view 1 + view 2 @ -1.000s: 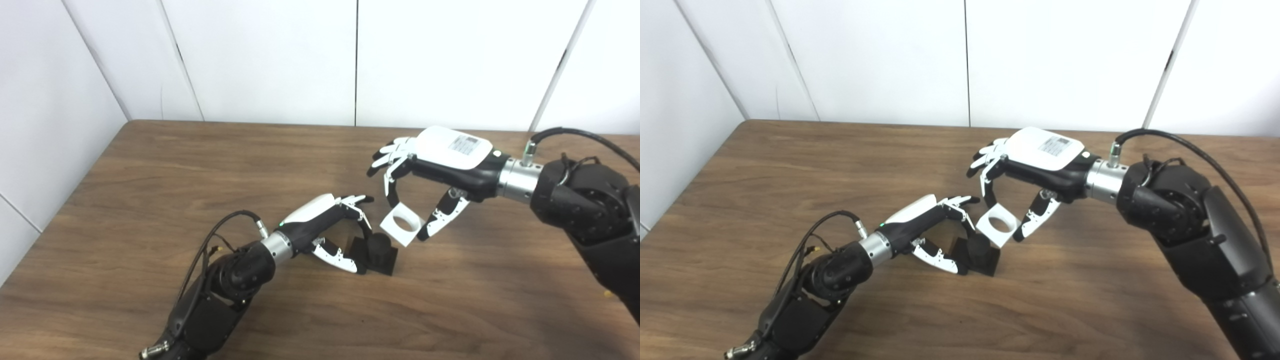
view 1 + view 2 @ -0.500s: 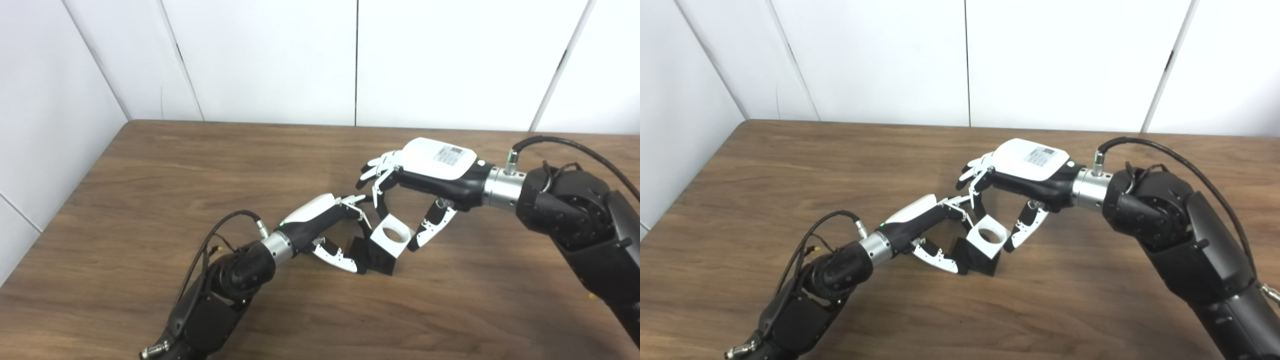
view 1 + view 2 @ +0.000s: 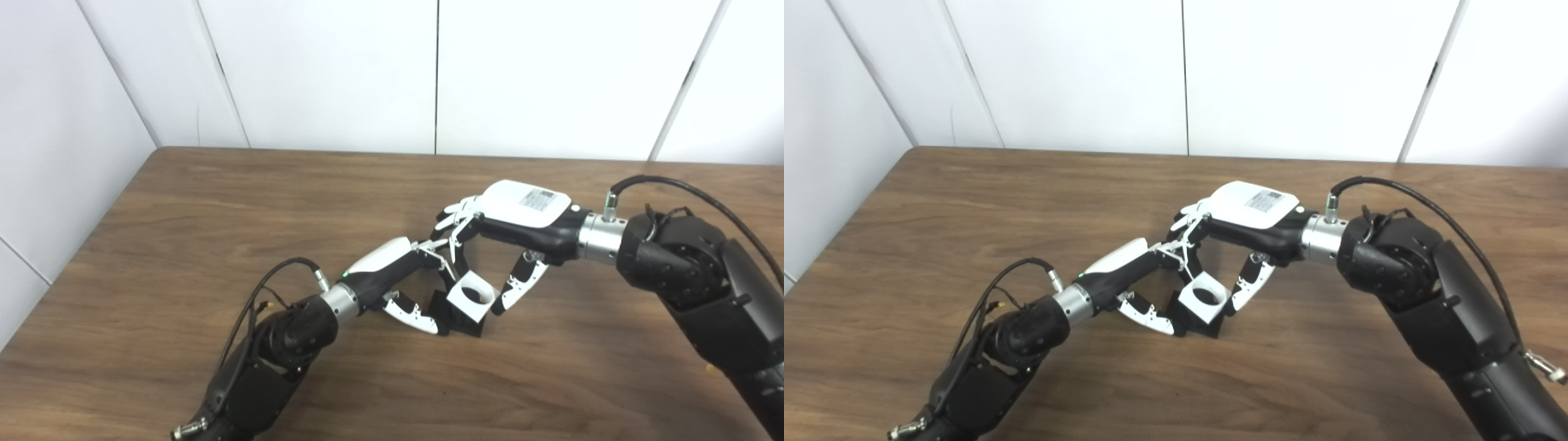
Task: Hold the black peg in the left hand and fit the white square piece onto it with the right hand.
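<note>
White plastic, square, with a round bore: the white square piece [image 3: 470, 296] is pinched between thumb and fingers of your right hand [image 3: 511, 236], and it now sits directly over the black peg [image 3: 1203, 321], which stands on the wooden desk [image 3: 184, 245]. Your left hand [image 3: 407, 278] is closed around the peg's dark base from the left side, thumb in front, fingers behind. The relation that governs the next move is bore over peg: the peg's long axis runs upright, the piece is tilted slightly rather than level, and a dark shape shows through the hole, though you cannot tell from either view how far the peg has entered. In my judgement the piece needs levelling before it is pressed down. Compared with one second ago, the right hand has come down and leftward; the piece then hung clear to the right of the peg, whose top was visible. The left hand has not shifted. The two hands' fingertips now nearly touch above the piece.
</note>
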Robot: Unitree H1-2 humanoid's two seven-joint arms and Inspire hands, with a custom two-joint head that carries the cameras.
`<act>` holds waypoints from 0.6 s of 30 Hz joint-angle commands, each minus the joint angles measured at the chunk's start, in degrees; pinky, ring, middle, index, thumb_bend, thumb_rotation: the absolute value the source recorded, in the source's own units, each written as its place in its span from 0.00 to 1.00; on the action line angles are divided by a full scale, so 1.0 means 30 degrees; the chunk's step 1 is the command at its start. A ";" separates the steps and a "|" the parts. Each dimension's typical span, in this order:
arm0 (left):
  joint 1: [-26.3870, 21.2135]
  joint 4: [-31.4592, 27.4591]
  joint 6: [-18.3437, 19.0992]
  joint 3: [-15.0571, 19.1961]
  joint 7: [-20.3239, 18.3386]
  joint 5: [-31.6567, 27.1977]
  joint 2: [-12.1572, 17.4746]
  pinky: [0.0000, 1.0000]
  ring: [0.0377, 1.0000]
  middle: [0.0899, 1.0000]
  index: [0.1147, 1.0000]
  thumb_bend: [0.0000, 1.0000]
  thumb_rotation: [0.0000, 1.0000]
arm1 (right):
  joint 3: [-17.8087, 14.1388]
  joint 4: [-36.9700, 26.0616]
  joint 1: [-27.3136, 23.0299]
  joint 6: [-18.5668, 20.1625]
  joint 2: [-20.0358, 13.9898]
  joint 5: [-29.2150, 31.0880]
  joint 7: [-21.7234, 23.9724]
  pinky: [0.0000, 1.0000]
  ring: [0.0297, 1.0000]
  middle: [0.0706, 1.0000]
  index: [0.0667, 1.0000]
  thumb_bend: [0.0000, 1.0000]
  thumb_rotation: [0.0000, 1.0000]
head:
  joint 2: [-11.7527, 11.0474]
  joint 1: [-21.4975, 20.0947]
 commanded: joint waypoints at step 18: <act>0.0398 -0.0065 0.0823 -0.0648 -0.0708 0.0313 0.0003 1.00 1.00 0.99 0.43 0.52 0.08 | -0.0129 0.1449 -0.0978 -0.0746 0.0726 -0.0493 -0.0753 0.89 0.89 0.81 0.44 0.52 0.14 | 0.0039 0.0022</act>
